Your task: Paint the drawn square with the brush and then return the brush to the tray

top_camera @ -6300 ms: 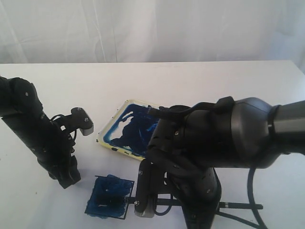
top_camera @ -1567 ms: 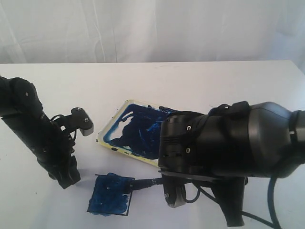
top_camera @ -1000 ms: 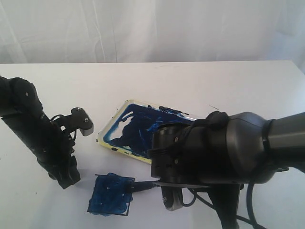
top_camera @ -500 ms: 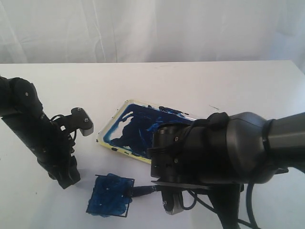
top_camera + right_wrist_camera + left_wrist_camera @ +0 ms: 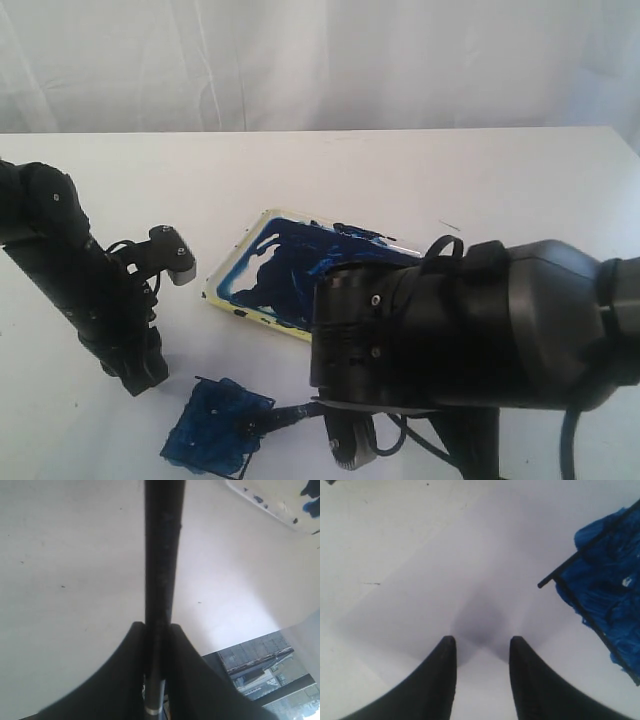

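The drawn square (image 5: 215, 440) lies near the table's front edge, tilted and smeared thick blue; its corner also shows at the right of my left wrist view. My right gripper (image 5: 157, 626) is shut on the brush (image 5: 162, 555), gripping the black shaft just ahead of the silver band. In the exterior view the brush (image 5: 285, 415) pokes out from under the right arm, its tip on the square's right side. The tray (image 5: 290, 265), smeared dark blue, sits behind the square. My left gripper (image 5: 481, 642) stands open over bare table, left of the square.
The bulky right arm (image 5: 470, 330) covers the front right of the table and part of the tray. The left arm (image 5: 80, 290) stands at the left edge. A white curtain hangs behind the table.
The right arm has risen a little and turned with the brush. The blue square now sits lower, further left and more tilted. The left arm has not moved.
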